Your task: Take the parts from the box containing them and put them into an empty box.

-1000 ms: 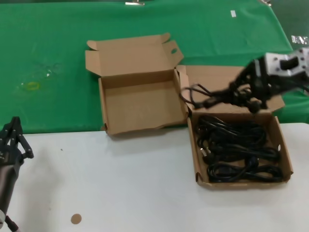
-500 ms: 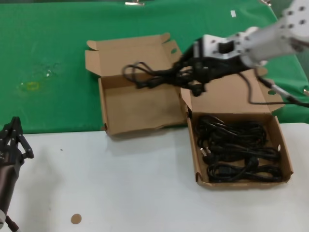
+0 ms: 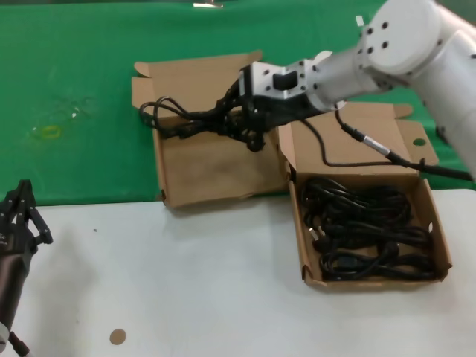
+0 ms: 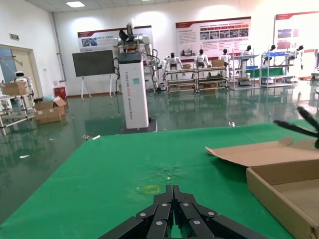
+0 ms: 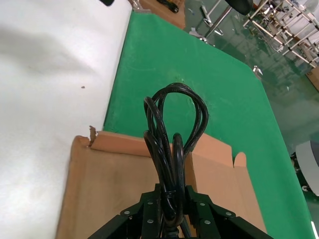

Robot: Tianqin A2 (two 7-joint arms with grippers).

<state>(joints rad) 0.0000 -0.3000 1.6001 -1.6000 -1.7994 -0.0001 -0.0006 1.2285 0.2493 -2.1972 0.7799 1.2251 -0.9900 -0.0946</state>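
Right wrist view shows the black fingers (image 5: 149, 211) pressed tight on a looped cable bundle (image 5: 172, 144). The loops stick out past the fingertips and hang in the air over the cardboard floor of the empty box (image 5: 114, 179).

From the head view, the right gripper (image 3: 239, 117) has its jaws closed around the cable bundle (image 3: 182, 119). The bundle points toward the robot's left. It floats above the back part of the empty box (image 3: 208, 167), near the lid. It does not touch the box floor. The white right arm (image 3: 387, 44) reaches in from the right side, across the lid of the other box.

The box with the parts (image 3: 439, 245) sits just beside the empty box, on its right. More black cable bundles (image 3: 364, 230) lie packed inside it. Both boxes rest partly on the green cloth (image 3: 74, 74) and partly on the white table (image 3: 186, 282).

The left gripper (image 3: 18, 216) waits low at the left edge, over the white table. In the left wrist view its fingers (image 4: 172, 214) are folded together with nothing between them.
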